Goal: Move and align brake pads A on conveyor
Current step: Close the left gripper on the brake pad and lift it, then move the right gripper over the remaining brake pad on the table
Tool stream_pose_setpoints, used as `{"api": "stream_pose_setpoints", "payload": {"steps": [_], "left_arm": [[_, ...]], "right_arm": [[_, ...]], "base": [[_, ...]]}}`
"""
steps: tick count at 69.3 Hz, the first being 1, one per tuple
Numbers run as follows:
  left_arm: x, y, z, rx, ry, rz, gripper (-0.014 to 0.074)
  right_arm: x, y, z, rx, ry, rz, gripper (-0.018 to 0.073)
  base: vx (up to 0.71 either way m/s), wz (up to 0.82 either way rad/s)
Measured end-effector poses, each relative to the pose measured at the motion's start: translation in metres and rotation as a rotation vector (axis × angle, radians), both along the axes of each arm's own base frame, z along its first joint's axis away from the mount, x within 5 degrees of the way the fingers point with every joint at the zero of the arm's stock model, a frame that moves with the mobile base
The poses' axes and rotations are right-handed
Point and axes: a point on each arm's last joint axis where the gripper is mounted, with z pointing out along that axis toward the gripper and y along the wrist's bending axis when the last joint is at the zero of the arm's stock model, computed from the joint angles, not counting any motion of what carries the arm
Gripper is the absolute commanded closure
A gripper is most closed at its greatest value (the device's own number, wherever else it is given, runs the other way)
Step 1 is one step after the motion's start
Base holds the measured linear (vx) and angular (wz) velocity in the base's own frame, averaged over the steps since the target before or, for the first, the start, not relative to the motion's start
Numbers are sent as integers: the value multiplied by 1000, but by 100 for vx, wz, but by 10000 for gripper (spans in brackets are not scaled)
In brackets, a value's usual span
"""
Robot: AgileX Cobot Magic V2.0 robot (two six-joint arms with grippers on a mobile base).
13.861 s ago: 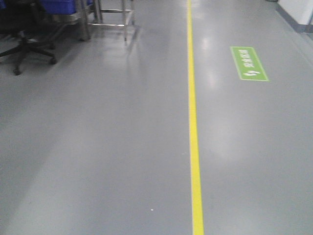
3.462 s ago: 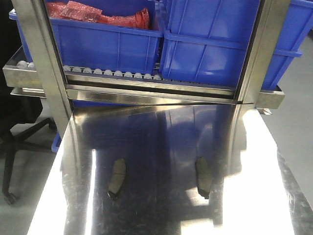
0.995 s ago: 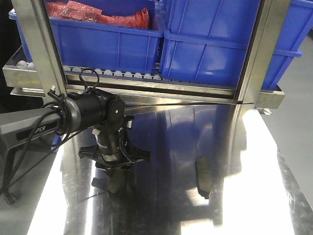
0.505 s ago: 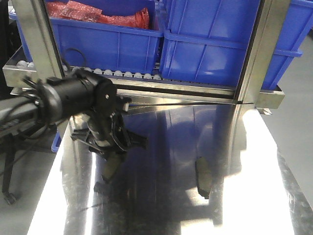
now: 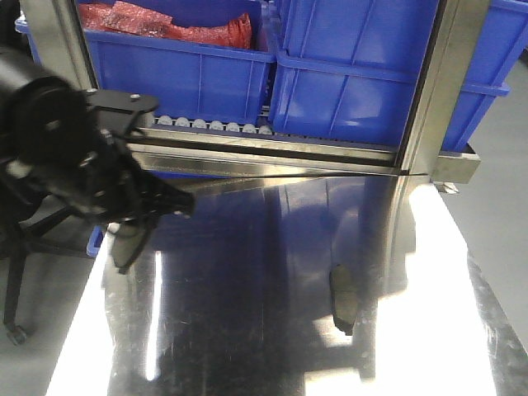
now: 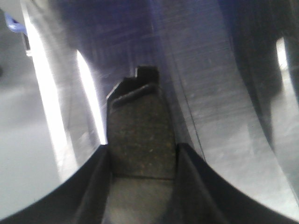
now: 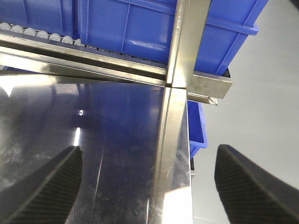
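One brake pad (image 5: 127, 249) hangs above the left part of the steel tabletop (image 5: 247, 338), with my left gripper (image 5: 132, 223) shut on it. In the left wrist view the pad (image 6: 140, 126) shows its speckled grey face and black backing tab, clamped between the two dark fingers of that gripper (image 6: 142, 151). A second brake pad (image 5: 342, 299) lies flat on the tabletop at the right. My right gripper (image 7: 149, 186) is wide open with nothing between its fingers, over the table's right edge. The conveyor is out of view.
A steel roller rack (image 5: 247, 140) with blue bins (image 5: 346, 74) stands behind the table; the left bin holds red bags (image 5: 165, 25). Steel uprights (image 5: 425, 91) rise at both sides. An office chair (image 5: 16, 272) stands left. Floor (image 7: 252, 93) lies beyond the right edge.
My left gripper has lifted the left brake pad off the tabletop and carried it up and to the left. The right pad has not moved.
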Motion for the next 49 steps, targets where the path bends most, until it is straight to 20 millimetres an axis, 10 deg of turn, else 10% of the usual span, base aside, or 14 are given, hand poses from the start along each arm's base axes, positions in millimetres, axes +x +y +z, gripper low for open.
{"api": "stream_pose_setpoints", "payload": {"steps": [49], "left_arm": [[-160,128,13,-67,-320,278,603]], "right_arm": [[0,0,0,0,0,0,1]], "base": [[0,0]]}}
